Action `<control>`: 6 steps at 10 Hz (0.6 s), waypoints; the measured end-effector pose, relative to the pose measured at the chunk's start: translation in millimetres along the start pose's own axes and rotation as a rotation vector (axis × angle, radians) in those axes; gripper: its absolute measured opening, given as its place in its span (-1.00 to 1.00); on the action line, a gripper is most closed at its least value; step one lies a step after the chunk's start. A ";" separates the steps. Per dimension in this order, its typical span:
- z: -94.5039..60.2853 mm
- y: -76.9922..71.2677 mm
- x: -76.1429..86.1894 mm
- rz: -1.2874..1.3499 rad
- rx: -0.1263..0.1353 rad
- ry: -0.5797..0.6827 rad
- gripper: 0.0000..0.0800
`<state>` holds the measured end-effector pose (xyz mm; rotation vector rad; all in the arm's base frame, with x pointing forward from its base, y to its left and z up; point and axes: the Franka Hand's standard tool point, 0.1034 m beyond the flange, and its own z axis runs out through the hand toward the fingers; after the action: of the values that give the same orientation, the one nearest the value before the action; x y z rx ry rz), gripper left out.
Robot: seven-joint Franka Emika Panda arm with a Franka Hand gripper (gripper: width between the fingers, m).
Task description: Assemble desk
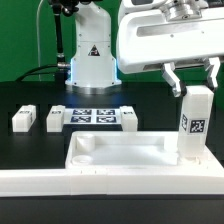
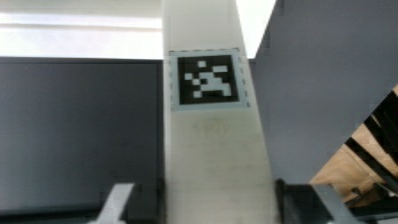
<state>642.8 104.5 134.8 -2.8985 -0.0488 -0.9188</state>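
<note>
Desk top (image 1: 115, 150) lies flat on the black table (image 1: 30, 145), just behind the rail (image 1: 60, 185). One leg (image 1: 194, 125) stands upright at the top's corner on the exterior view's right, tag facing the camera. Base hidden by the rim, so cannot tell if it is seated in the socket.

Three loose legs (image 1: 24, 119) (image 1: 54, 119) lie on the table, one near the exterior view's middle and two at its left, well apart from the top. Marker board (image 1: 95, 116) sits between two of them.

Step in hand, as I judge it: fitting the first leg into a corner socket. No other leg stands on the top, so the task looks early.

Gripper (image 1: 192, 85) hangs tilted over the leg's upper end, hand body above it. Fingers (image 1: 171, 78) are closed, one on each side of the leg's top. The wrist view shows the leg (image 2: 210, 150) running up the middle, and the fingers are closed on it, so it is pinched.

Next move probably calls for either keeping hold of the leg to press or twist it home while keeping it vertical, or letting go, lifting clear without knocking it and going for a loose leg. Risk: tipping the leg if it is not seated.
</note>
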 end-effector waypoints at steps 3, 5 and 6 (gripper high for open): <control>-2.2 4.0 -4.1 -0.018 -0.002 0.052 -0.28; -1.2 -0.9 -8.8 0.016 -0.010 0.066 -0.28; -1.1 0.0 -8.9 0.012 -0.012 0.064 -0.28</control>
<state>634.8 104.3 130.5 -2.8744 -0.0210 -1.0122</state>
